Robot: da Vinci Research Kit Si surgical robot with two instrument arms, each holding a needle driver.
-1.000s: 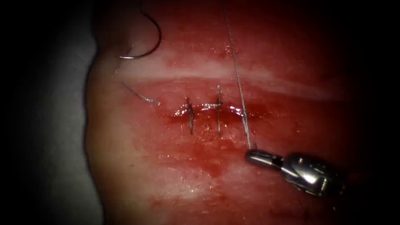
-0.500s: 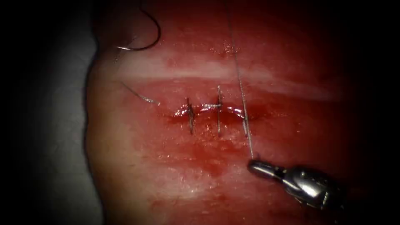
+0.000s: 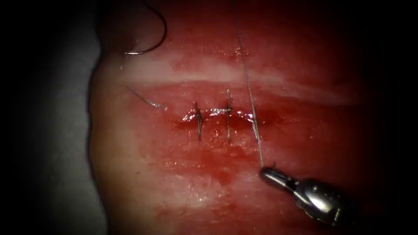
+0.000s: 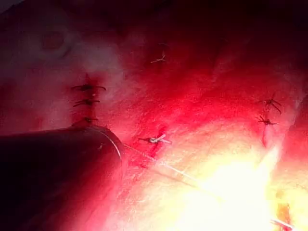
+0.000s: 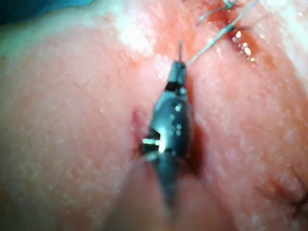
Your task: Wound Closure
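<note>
Holding the thread [image 3: 252, 117] near its lower end, the right tool [image 3: 271, 175] sits below the cut [image 3: 217, 117] in the endoscope view, jaws closed tight on the strand with a short tail poking out past the tips. From the jaws the thread runs up across the right end of the cut and on toward the top of the picture, straight and taut. The right wrist view shows the same grip: the right tool [image 5: 179, 72] pinched shut on the thread [image 5: 216, 38], which leads off to the wound.

Compared with the earlier endoscope pictures, the tool has moved down and a little to the right, away from the cut, while the strand has stayed straight, so it has been drawing thread through this third crossing.

As to progress, 2 stitches [image 3: 213, 122] already cross the cut to the left of the held strand, and the edges between them lie close together. The strand in the jaws marks a 3rd pass at the right end, where red fluid [image 3: 270, 119] pools and the cut looks less closed. That pass appears unfinished: no knot can be made out on it.

The needle [image 3: 152, 37] is at the upper left, well apart from the cut, not in the tissue and probably held by the left tool, out of view. A loose thread end [image 3: 146, 100] lies left of the cut.

What the left tool holds cannot be told for certain.
</note>
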